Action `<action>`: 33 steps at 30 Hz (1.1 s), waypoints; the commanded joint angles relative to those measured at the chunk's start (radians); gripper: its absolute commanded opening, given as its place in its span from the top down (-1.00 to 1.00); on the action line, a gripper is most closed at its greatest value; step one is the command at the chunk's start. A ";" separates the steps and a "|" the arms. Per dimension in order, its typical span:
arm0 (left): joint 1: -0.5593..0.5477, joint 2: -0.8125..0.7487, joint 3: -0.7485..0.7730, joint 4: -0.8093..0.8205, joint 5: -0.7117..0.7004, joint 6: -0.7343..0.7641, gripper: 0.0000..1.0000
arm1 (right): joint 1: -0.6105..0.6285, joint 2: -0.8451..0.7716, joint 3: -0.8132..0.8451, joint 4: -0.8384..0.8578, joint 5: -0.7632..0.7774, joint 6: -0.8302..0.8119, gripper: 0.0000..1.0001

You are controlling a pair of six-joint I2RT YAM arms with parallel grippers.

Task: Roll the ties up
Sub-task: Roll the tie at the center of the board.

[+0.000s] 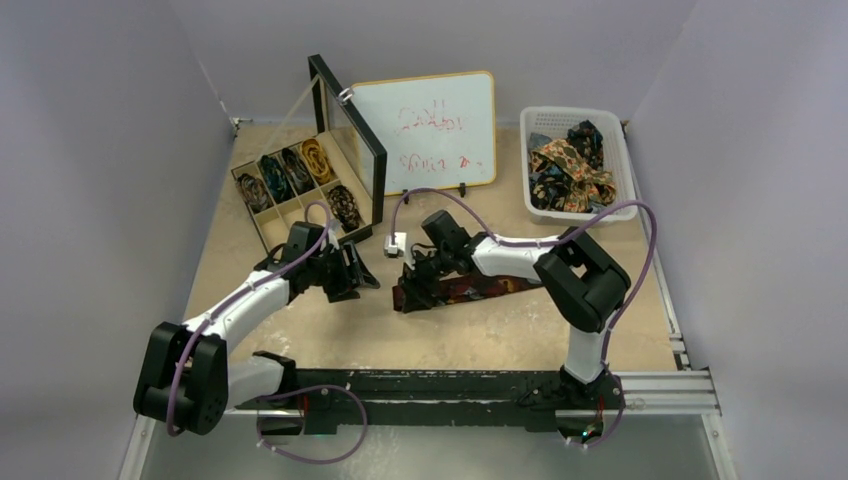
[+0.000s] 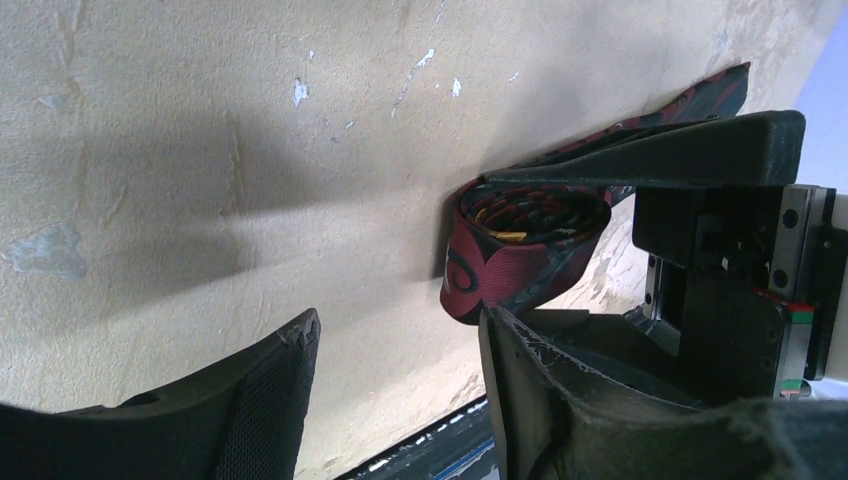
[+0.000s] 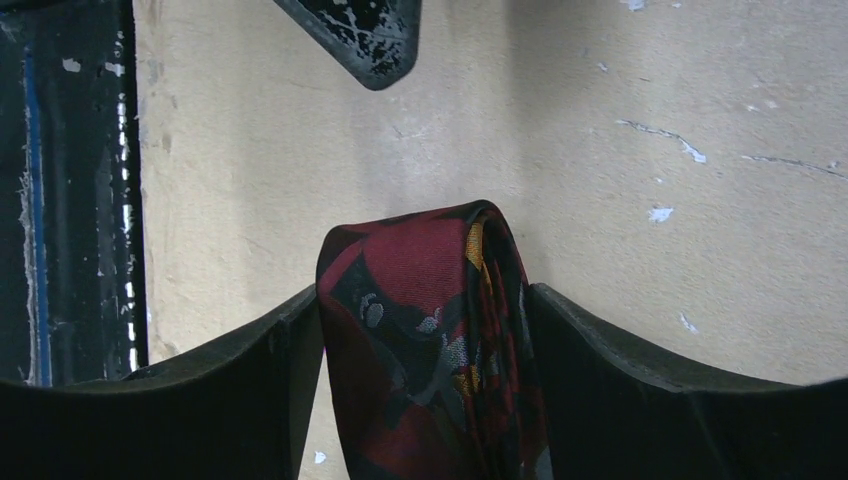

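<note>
From above, we see a divided box (image 1: 262, 228) at ten o'clock on the table (image 1: 450, 335). Its black-framed lid (image 1: 350, 140) stands open, and there are rolled ties (image 1: 318, 158) in its compartments. A whiteboard (image 1: 440, 130) at twelve o'clock carries red scribbles we cannot read, and a white basket (image 1: 570, 112) at two o'clock holds loose ties (image 1: 568, 170). Near the centre lies the maroon tie (image 1: 470, 288), with the right pincer (image 1: 420, 278) over its nine o'clock end and the left pincer (image 1: 355, 270) close by at nine o'clock of that. In the left wrist view, the left pincer (image 2: 400, 318) stands moderately open at six o'clock and holds nothing. The tie's coiled end (image 2: 500, 265) sits just off its right fingertip (image 2: 500, 330), and we cannot tell whether they touch. One finger (image 2: 680, 150) of the right pincer lies along the top of the coil at three o'clock. In the right wrist view, the right pincer (image 3: 422, 292) has the folded tie (image 3: 430, 340) filling its gap, both pads pressed against the fabric. The left pincer's fingertip (image 3: 365, 40) hangs at twelve o'clock, apart from the fold.
</note>
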 commanded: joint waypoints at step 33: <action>0.009 0.178 -0.114 0.474 0.331 -0.007 -0.13 | -0.198 -0.492 -0.510 0.468 0.240 1.214 -0.06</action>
